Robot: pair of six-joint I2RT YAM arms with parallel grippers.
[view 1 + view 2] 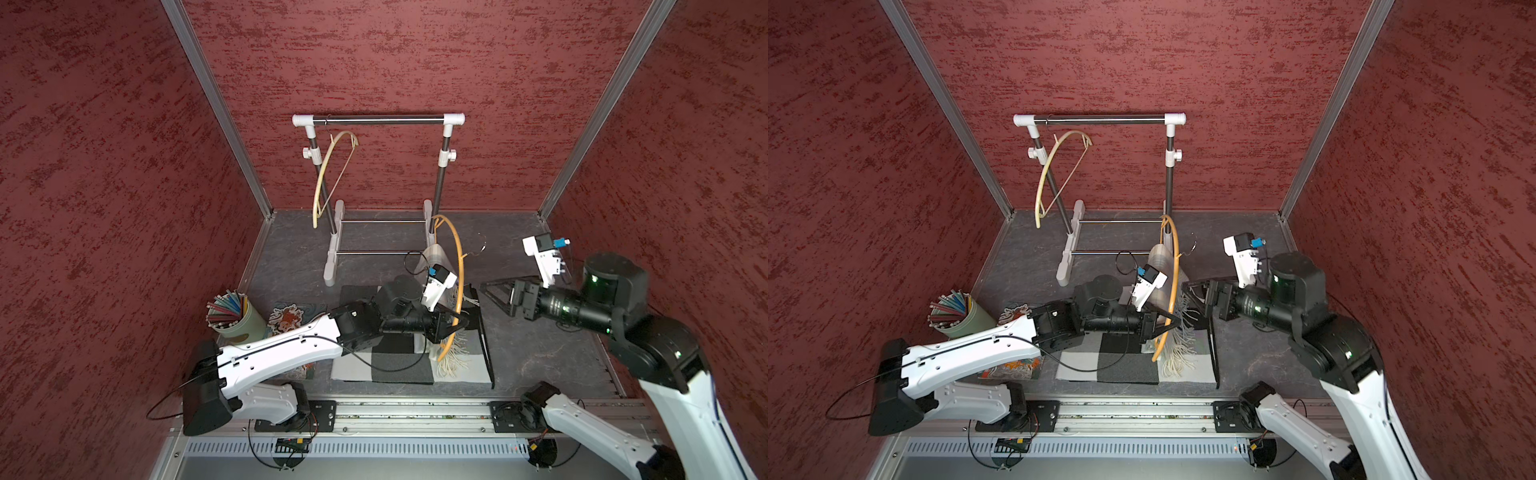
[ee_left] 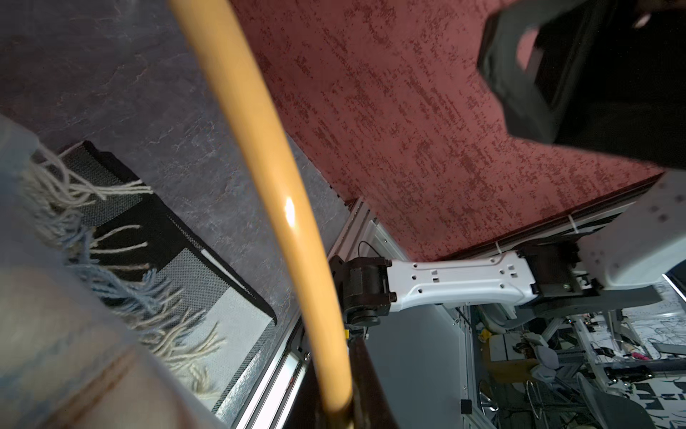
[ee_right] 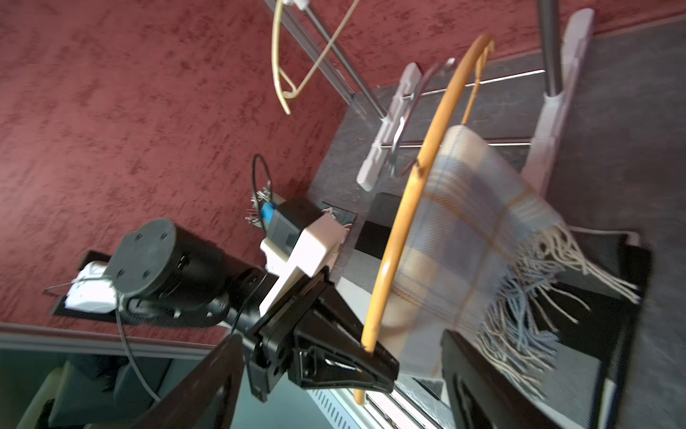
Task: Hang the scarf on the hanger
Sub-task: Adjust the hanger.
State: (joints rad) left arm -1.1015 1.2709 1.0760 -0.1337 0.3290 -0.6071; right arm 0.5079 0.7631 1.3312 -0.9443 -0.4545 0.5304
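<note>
Right wrist view gives the fullest look: the plaid scarf point(image 3: 464, 223) lies folded over the lower bar of the orange hanger point(image 3: 408, 208), fringe trailing down, and the left gripper point(image 3: 371, 353) is clamped on one tip of the hanger's curved arm. In both top views that arm's wrist camera hides most of the scarf point(image 1: 436, 253), but they show the hanger's lie. Its long axis runs from the foot of the rack point(image 1: 378, 120) toward the front edge, with the arc bowed and the wire hook point(image 1: 478, 245) pointing toward the robot's right. There the right gripper point(image 1: 492, 297) stands wide open, empty, just beside the fringe above the checked mat point(image 1: 399, 365). Left wrist view shows a blurred stretch of hanger point(image 2: 267, 156) and some of the fringe.
</note>
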